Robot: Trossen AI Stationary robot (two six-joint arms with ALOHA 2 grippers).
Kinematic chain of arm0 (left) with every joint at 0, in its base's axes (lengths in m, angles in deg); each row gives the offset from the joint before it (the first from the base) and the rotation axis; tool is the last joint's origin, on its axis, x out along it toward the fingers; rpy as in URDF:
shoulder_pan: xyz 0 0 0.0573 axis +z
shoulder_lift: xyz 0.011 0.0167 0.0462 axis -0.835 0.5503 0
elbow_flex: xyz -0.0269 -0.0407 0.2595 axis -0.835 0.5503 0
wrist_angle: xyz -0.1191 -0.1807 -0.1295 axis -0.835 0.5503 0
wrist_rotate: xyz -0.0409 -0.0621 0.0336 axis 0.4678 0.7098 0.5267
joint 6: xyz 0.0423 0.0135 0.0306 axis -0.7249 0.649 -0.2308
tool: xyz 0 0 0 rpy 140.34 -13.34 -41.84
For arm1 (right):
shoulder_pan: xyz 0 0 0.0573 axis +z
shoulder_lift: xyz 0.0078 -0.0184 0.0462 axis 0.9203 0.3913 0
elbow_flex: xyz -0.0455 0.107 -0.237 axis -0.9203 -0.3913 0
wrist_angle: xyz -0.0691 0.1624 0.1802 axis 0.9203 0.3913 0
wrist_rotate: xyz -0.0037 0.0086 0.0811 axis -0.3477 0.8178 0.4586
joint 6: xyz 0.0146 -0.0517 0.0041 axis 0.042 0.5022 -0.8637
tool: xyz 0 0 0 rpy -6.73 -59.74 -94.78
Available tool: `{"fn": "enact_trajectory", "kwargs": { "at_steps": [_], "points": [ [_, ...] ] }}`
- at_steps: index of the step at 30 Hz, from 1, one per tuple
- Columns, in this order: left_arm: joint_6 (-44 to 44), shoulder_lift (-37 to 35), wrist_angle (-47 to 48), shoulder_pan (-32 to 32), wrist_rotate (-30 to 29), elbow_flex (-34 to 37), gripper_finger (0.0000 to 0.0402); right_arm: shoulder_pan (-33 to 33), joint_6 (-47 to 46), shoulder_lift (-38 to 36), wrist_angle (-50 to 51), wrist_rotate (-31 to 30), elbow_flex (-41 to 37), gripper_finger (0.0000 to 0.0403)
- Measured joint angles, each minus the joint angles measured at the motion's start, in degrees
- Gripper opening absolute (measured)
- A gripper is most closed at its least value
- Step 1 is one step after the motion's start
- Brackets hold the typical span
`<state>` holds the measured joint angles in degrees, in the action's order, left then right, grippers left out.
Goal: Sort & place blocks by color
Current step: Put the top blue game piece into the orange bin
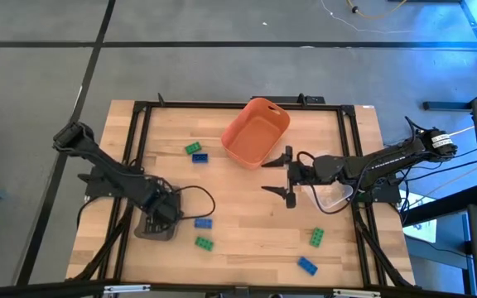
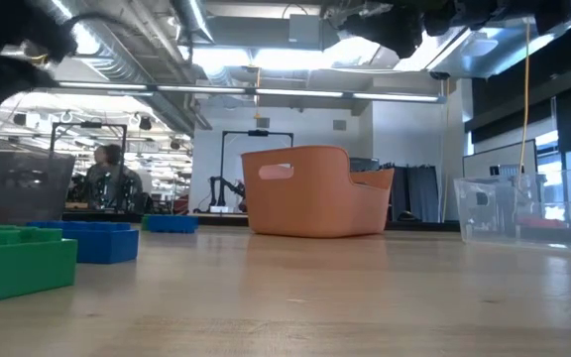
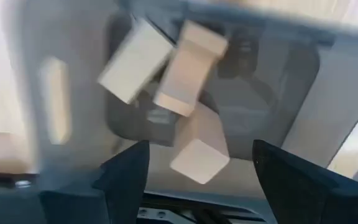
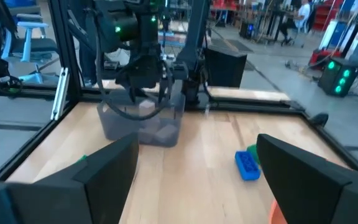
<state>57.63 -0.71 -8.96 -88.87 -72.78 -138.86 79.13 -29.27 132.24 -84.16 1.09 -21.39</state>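
From my remote station, the high view shows a pale wood-grain table framed by black rails. The left gripper, in the lower left of that frame, hangs over a translucent grey bin; its wrist view shows dark fingers parted, nothing between them, and three pale tan blocks lying in the smooth-walled bin below. The right gripper, right of centre, stands with jaws wide and empty just below a glossy orange bin with rounded corners, whose visible floor is bare. A clear bin lies under the right arm. Studded blocks lie loose on the wood: green and blue touching in the upper left, blue and green near the grey bin, green and blue in the lower right.
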Motion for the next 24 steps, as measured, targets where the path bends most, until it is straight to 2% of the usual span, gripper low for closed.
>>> {"fn": "enact_trajectory", "kwargs": {
  "at_steps": [4,6,8,11,15,17,20,24],
  "points": [
    [-1.44,-3.88,0.2,-0.21,-5.3,-6.42,0.0273,0.0,1.19,0.0,-0.65,0.0,0.0,0.0328],
    [-2.8,-6.17,-0.68,-0.55,-12.35,-9.23,0.0273,-0.04,1.53,0.0,-0.95,0.0,0.0,0.0328],
    [-6.16,-9.68,-3.81,-1.24,-22.9,-10.62,0.0273,-0.04,1.88,0.0,-1.26,0.0,0.0,0.0328],
    [-13.9,-16.12,-9.56,-1.26,-36.31,-9.65,0.0273,-0.04,2.99,0.0,-1.44,0.0,0.0,0.0328],
    [-21.34,-23.86,-17.94,2.92,-44.17,-4.8,0.0273,-0.04,3.27,0.0,-1.66,-1.05,0.0,0.0328],
    [-26.08,-27.11,-25.64,6.13,-43.58,-0.35,0.0273,-0.04,3.92,0.0,-1.99,-1.81,0.0,0.0328],
    [-31.62,-31.54,-39.05,11.98,-35.71,7.34,0.0273,-0.04,4.54,0.0,-1.87,-3.35,0.0,0.0328],
    [-36.69,-33.59,-55.62,17.76,-27.06,18.09,0.0273,-0.04,4.7,0.0,-2.68,-3.48,0.0,0.0328]
  ]
}}
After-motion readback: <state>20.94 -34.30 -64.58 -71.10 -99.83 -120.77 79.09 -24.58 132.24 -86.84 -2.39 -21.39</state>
